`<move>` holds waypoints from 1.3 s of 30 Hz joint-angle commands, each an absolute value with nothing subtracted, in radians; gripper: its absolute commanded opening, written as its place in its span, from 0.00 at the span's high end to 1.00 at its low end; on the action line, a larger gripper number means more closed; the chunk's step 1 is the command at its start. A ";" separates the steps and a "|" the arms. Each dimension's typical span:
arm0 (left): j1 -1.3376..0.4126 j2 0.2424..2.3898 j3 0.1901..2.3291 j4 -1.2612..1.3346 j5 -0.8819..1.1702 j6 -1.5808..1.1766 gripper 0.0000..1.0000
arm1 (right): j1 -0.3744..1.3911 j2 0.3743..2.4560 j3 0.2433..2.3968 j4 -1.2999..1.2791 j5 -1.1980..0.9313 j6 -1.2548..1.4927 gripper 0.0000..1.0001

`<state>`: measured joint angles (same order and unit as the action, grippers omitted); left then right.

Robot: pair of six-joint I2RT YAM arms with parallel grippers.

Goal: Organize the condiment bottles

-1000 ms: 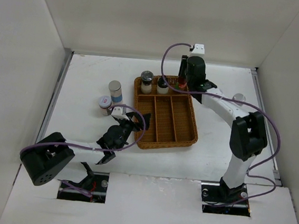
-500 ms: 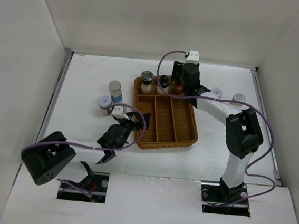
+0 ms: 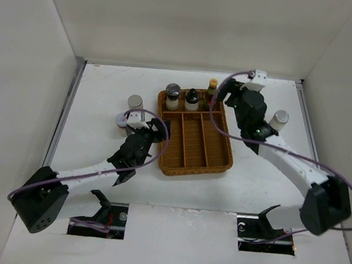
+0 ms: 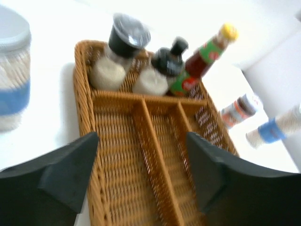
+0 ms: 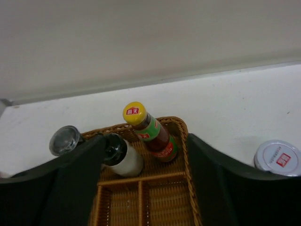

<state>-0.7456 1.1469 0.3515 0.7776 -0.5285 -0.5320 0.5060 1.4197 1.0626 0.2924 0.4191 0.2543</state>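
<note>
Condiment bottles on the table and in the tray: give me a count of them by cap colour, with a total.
Grey-lidded jars: 4
Black-capped bottle: 1
Clear-topped jar: 1
Yellow-capped sauce bottle: 1
Total: 7

Lets go of the sauce bottle with the right gripper (jaws wide now), backs off; moves the left gripper forward along the tray.
</note>
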 commanded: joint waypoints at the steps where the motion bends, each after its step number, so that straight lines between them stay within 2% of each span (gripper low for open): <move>1: -0.703 1.074 0.516 0.498 -0.592 -0.529 0.32 | 0.533 1.284 0.889 0.339 0.434 0.423 0.31; 3: -0.654 1.074 0.589 0.343 -0.617 -0.541 0.29 | 0.548 1.226 0.784 0.334 0.423 0.497 0.62; 4: -0.630 1.077 0.615 0.286 -0.617 -0.552 0.27 | 0.557 1.201 0.743 0.328 0.420 0.517 0.71; 6: -0.591 1.088 0.667 0.184 -0.624 -0.574 0.20 | 0.587 1.149 0.672 0.327 0.417 0.529 0.75; 8: -0.550 1.124 0.737 0.102 -0.633 -0.569 0.14 | 0.611 1.105 0.620 0.334 0.417 0.528 0.72; 12: -0.487 1.244 0.866 0.014 -0.637 -0.543 0.09 | 0.646 1.037 0.539 0.365 0.416 0.526 0.34; 13: -0.473 1.271 0.893 0.003 -0.631 -0.545 0.09 | 0.653 1.032 0.523 0.379 0.413 0.528 0.28; 19: -0.406 1.442 1.023 -0.034 -0.618 -0.505 0.07 | 0.656 1.060 0.515 0.402 0.354 0.535 0.17; 25: -0.366 1.555 1.080 -0.028 -0.610 -0.482 0.09 | 0.656 1.086 0.523 0.405 0.331 0.535 0.15; 28: -0.369 1.577 1.092 -0.014 -0.604 -0.466 0.23 | 0.656 1.092 0.523 0.405 0.331 0.534 0.15; 31: -0.373 1.554 1.063 0.018 -0.604 -0.453 0.48 | 0.656 1.085 0.522 0.399 0.333 0.534 0.15; 33: -0.383 1.491 1.034 0.053 -0.620 -0.446 0.59 | 0.654 1.075 0.514 0.405 0.337 0.535 0.15; 39: -0.519 1.237 0.980 0.117 -0.686 -0.342 0.63 | 0.650 1.074 0.509 0.405 0.345 0.538 0.16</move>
